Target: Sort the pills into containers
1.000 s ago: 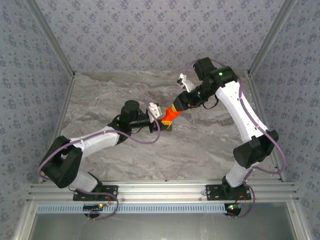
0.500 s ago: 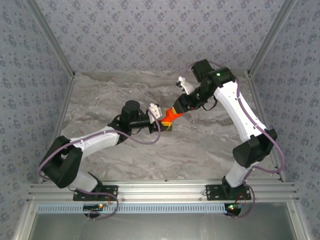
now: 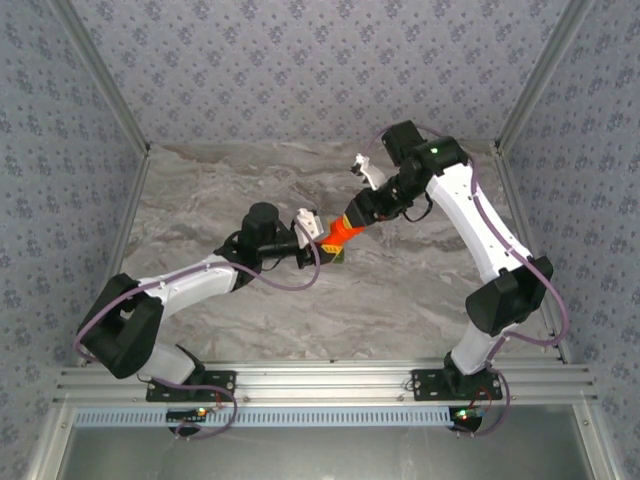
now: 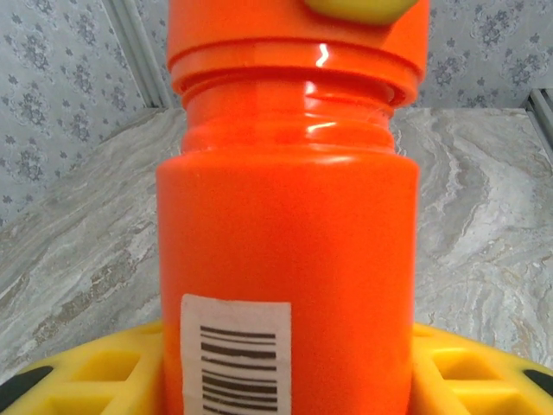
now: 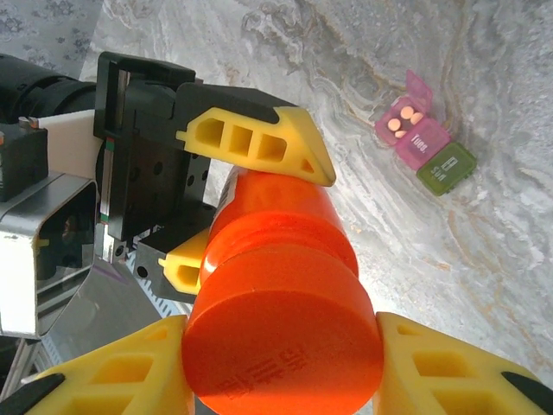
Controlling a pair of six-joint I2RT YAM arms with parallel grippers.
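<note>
Bracing the orange bottle (image 4: 289, 216) in my left gripper (image 3: 320, 236), closed around its body, I clamp the right gripper (image 3: 358, 215) on its cap (image 5: 281, 328), presumably for unscrewing, with the containers (image 5: 425, 147) near the bottle.

**Top external:** set high above and behind the orange-red cylindrical plastic bottle (image 3: 343, 232) and faced down from afar. The whole grey marbled table top (image 3: 200, 190) is taken in.

**Left wrist:** set level and very near the bottle's side, faced toward the far walls.

**Right wrist:** set close at the bottle's cap end and faced along its length toward the table. A small pink-and-olive compartment box (image 5: 423, 145) is caught beyond.

**Shared:** bottle and table are recorded in all three views.
</note>
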